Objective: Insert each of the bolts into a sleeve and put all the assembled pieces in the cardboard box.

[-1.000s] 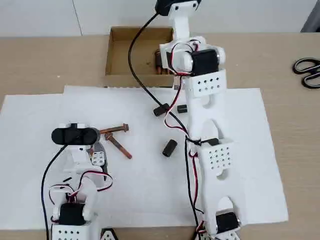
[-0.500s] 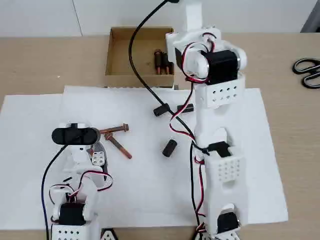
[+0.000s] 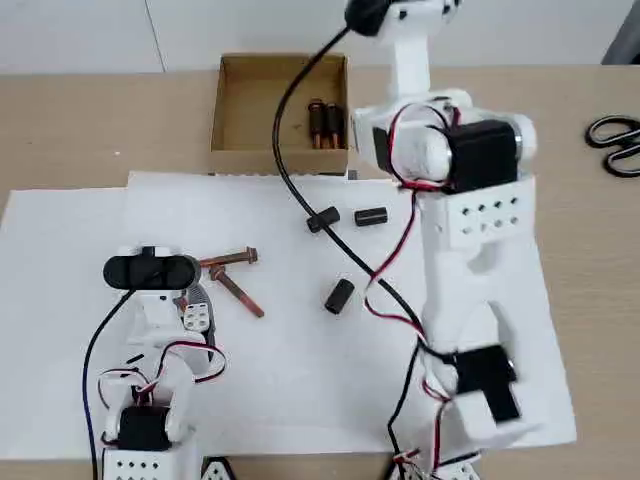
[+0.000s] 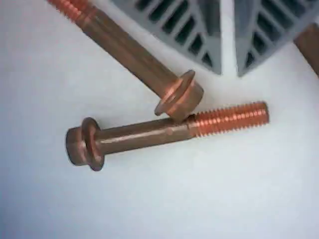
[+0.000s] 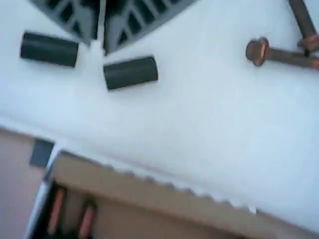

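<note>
1. The cardboard box (image 3: 230, 110) is set on the worktop (image 3: 80, 120) at the far edge of a white paper sheet (image 3: 80, 240). Two assembled pieces (image 3: 325, 122) are laid side by side in the box's corner on the right arm's side.
2. A bolt (image 3: 228, 259) and a second bolt (image 3: 238, 291) are left bare on the sheet, just beside the left gripper (image 4: 228, 69). The head of one is pressed against the shank of the other.
3. The left gripper's fingers are drawn nearly together, and nothing is held.
4. A sleeve (image 3: 371, 216) and another sleeve (image 3: 322, 219) are found near the box front. A third sleeve (image 3: 339, 296) is placed towards the sheet's middle.
5. The right gripper (image 5: 101, 45) is closed to a thin slit and is empty. Its tips are seen close to the two sleeves near the box.
6. A black cable (image 3: 285, 170) of the right arm hangs in the air above the box's front wall and one sleeve.
7. Scissors (image 3: 615, 143) are left at the worktop's right edge, well apart.
</note>
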